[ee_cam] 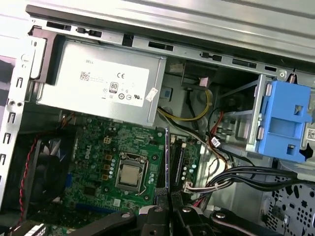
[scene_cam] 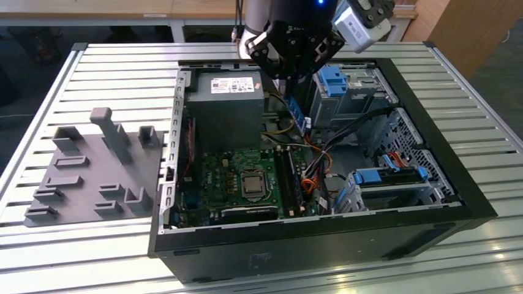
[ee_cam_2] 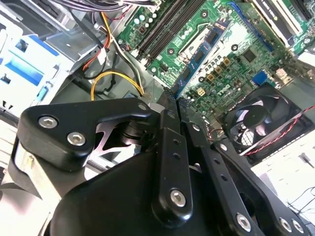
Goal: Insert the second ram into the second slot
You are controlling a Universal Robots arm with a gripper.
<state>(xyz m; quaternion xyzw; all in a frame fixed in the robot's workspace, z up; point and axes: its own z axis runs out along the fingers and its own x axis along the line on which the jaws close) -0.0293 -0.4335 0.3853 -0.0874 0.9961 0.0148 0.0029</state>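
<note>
One stick in hand: pinches the second ram (ee_cam_2: 203, 53) between closed jaws of the gripper (ee_cam_2: 174, 102), edge-on and lengthwise with the memory slots (scene_cam: 292, 179), likely so as to go down square. Hangs apart from the board (scene_cam: 214, 177), at twelve o'clock of those slots in the exterior view. Farther off: processor socket (scene_cam: 248, 184) at nine o'clock of the slots, power supply (scene_cam: 225, 110) beyond.

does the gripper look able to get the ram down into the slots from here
Likely yes: the case is open, the gripper holds the ram, the slots lie uncovered; cables run beside.
</note>
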